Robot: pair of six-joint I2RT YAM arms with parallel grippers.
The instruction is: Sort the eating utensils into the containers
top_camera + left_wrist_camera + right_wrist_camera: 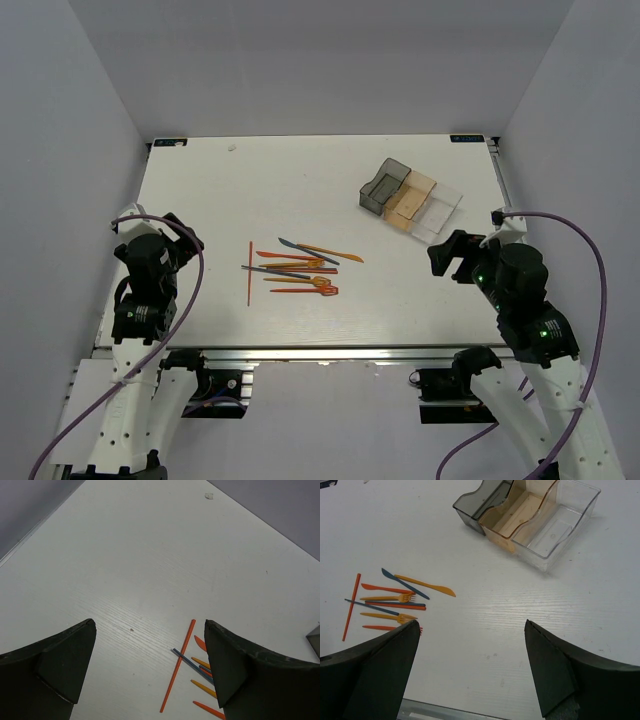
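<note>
Enclosure: plain matte grey walls (80, 100) stand on three sides of the work surface.

Surface: one white rectangular table (300, 180) with a faint wood-grain texture and a metal rail along the near edge.

Left gripper (150, 630): two dark wedge-shaped fingers spread wide, nothing between them, positioned over the table's left side.

Right gripper (470, 627): likewise spread wide and holding nothing, over the right side, nearer than the bins.

Containers (411, 198): three small rectangular translucent plastic bins joined in a diagonal row at the far right. These are one smoky grey bin (480, 502), one amber bin (517, 515) and one clear bin (555, 525). The amber and clear bins show nothing inside; the grey bin's interior cannot be made out.

Eating utensils (295, 270): thin, smooth plastic pieces lying flat in a loose, overlapping cluster at the table's centre, well apart from the bins. About ten pieces are seen: orange, red and dark blue knives, forks and plain sticks. One long red stick (351, 607) lies at the cluster's left edge.
</note>
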